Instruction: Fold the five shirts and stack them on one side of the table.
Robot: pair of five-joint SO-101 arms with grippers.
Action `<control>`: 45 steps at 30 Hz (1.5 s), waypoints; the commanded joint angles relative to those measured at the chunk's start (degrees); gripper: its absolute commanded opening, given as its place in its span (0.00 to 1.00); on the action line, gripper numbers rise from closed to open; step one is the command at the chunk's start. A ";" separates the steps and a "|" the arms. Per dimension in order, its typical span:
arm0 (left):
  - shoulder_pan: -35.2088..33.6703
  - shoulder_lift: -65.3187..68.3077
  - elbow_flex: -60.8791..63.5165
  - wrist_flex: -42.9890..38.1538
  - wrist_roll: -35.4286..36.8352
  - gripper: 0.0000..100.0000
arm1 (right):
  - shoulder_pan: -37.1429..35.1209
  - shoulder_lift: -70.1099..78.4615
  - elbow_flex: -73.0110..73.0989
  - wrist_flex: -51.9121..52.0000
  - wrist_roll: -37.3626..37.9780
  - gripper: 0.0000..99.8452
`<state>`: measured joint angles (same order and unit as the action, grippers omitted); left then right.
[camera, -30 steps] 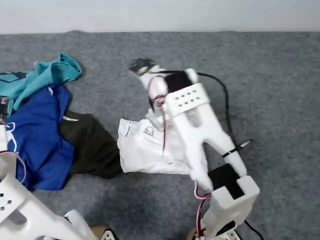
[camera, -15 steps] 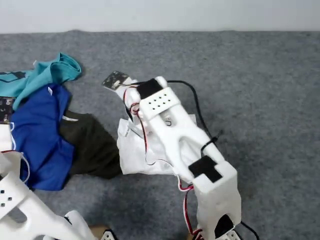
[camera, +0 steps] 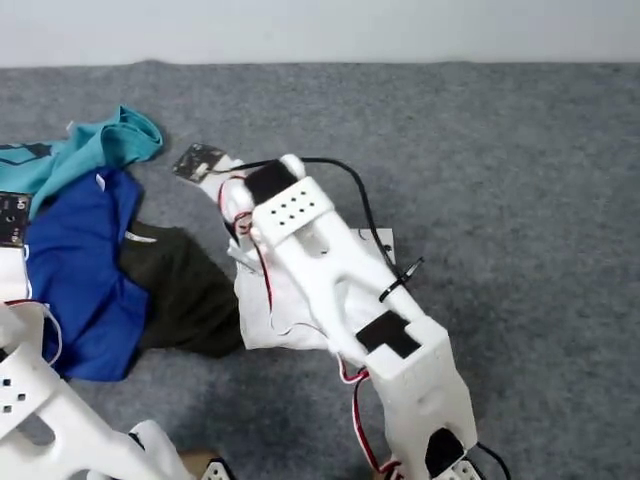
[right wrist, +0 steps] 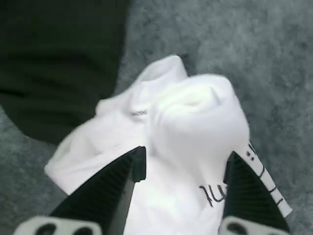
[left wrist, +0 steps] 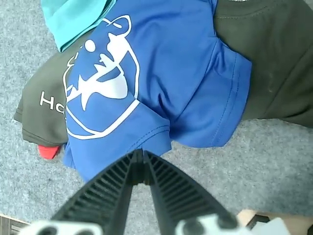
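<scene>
A white shirt (camera: 290,300) lies crumpled at the table's middle, and a thick bunch of it (right wrist: 195,112) is raised between my right gripper (right wrist: 186,154) fingers, which are opening. That arm (camera: 330,270) stretches over the shirt toward the pile at the left. A blue shirt (camera: 75,280) with a white print (left wrist: 98,83) lies there over a dark olive shirt (camera: 185,290), with a teal shirt (camera: 90,150) behind. My left gripper (left wrist: 143,155) hovers shut and empty above the blue shirt's near edge.
Grey carpet (camera: 520,200) covers the table, bare across the right half. A small red patch (left wrist: 49,152) peeks from under the dark cloth. The left arm's base (camera: 30,410) fills the near left corner. A pale wall runs along the back.
My right arm has swung left over the white shirt, toward the dark shirt, dragging the cloth's right side with it. The left arm has shifted only slightly.
</scene>
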<state>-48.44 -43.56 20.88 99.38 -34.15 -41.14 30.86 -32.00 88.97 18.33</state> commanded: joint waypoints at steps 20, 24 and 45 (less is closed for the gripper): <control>3.16 -1.05 -0.22 0.97 3.25 0.01 | 19.21 0.31 -2.55 13.67 12.92 0.01; 4.04 -1.05 -0.40 0.97 4.92 0.01 | 14.73 4.44 -2.55 13.67 12.66 0.01; 3.87 -1.05 -0.48 0.97 4.92 0.01 | 7.69 -7.78 0.97 13.85 9.93 0.01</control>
<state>-44.75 -43.56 21.05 99.38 -29.76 -39.65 25.41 -30.95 100.48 26.42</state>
